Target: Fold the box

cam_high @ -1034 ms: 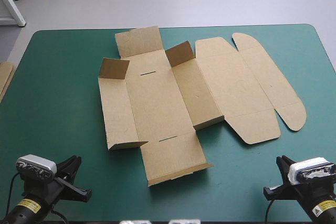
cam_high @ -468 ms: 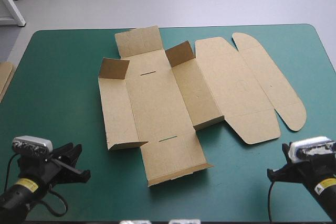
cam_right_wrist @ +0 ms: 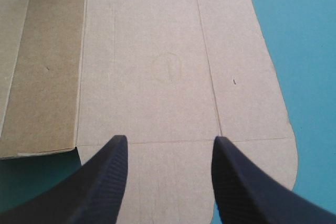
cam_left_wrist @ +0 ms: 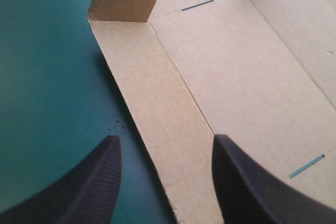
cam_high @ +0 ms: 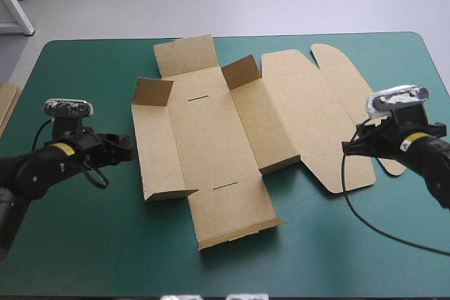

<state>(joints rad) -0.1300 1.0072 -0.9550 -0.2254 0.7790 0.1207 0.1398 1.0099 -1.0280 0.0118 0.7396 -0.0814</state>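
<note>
The box (cam_high: 211,145) lies mostly flat in the middle of the desk (cam_high: 84,244), a few small flaps up, and I have my left hand (cam_left_wrist: 165,140) spread astride its left edge and my right hand (cam_right_wrist: 169,140) spread over the lid's near flap, placed, I judge, to raise those panels.

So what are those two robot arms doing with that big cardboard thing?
The flat brown cardboard box lies spread on the teal-green table cover, a few small flaps standing up. The left gripper, open, hovers at its left edge; the right gripper, also open, hovers over the lid panel. Neither holds it yet.
</note>
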